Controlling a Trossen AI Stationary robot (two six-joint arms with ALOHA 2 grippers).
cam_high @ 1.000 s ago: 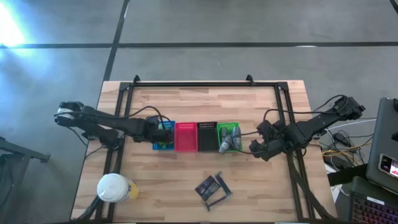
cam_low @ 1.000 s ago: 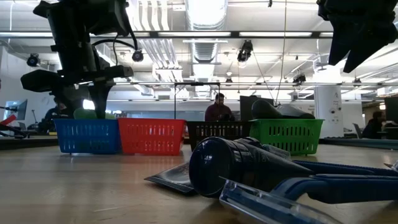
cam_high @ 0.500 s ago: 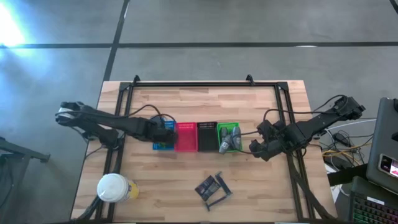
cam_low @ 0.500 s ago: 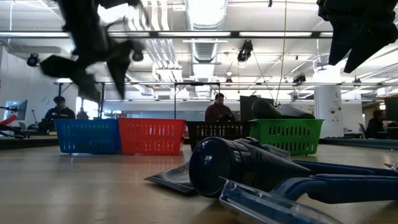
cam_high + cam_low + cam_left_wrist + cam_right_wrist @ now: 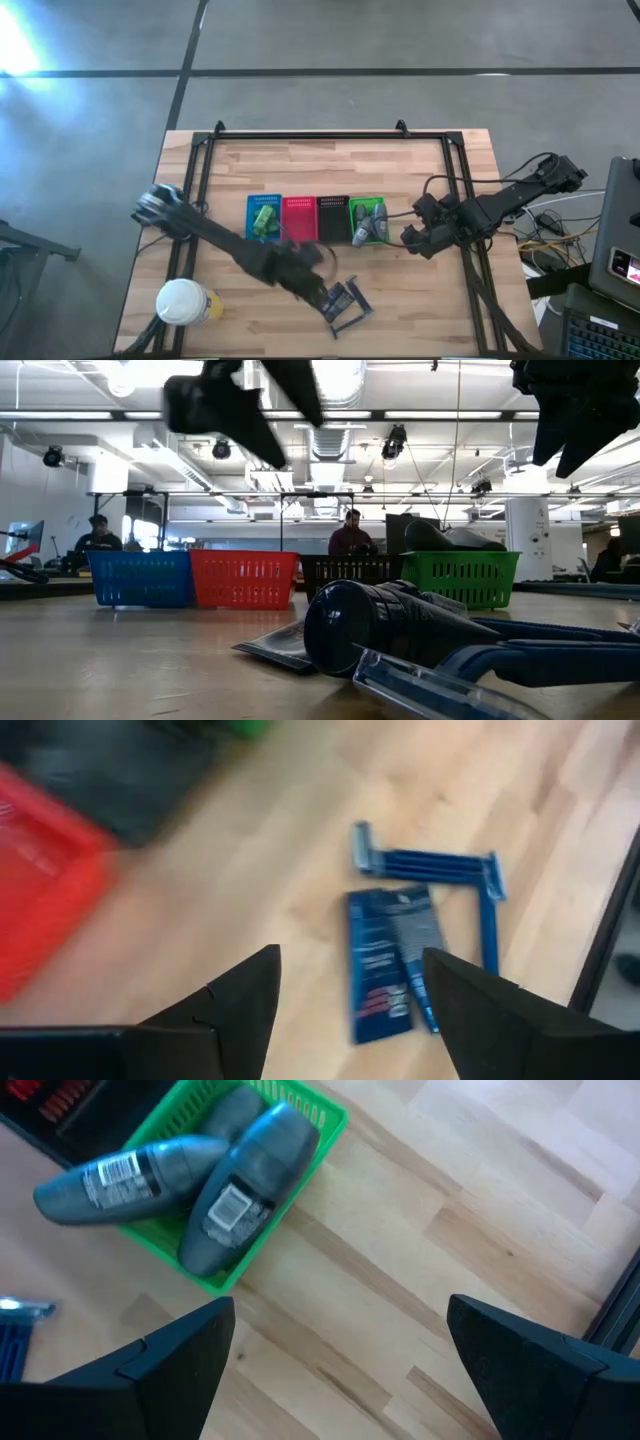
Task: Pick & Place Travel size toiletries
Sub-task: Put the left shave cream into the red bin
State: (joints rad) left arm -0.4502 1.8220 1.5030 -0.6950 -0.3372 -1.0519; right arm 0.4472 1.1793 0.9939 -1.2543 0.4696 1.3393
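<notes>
Near the table's front edge, left gripper [image 5: 345, 1005] hangs over dark packets [image 5: 385, 960] and razors [image 5: 440, 870], fingers apart, likely ready to pick; right gripper [image 5: 340, 1370] waits open beside green basket [image 5: 325, 1125]

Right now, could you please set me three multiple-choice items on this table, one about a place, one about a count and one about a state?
1. Where do the grey tubes lie?
A. in the green basket
B. in the red basket
C. loose on the table

2. How many small baskets stand in the row?
A. two
B. four
C. six

3. How is the left gripper?
A. shut on a razor
B. open and empty
C. shut on a tube

Answers: 1 A, the right wrist view shows the tubes inside the green basket. 2 B, the high view shows blue, red, black and green. 3 B, its fingers stand apart above the dark packets and the razors.
</notes>
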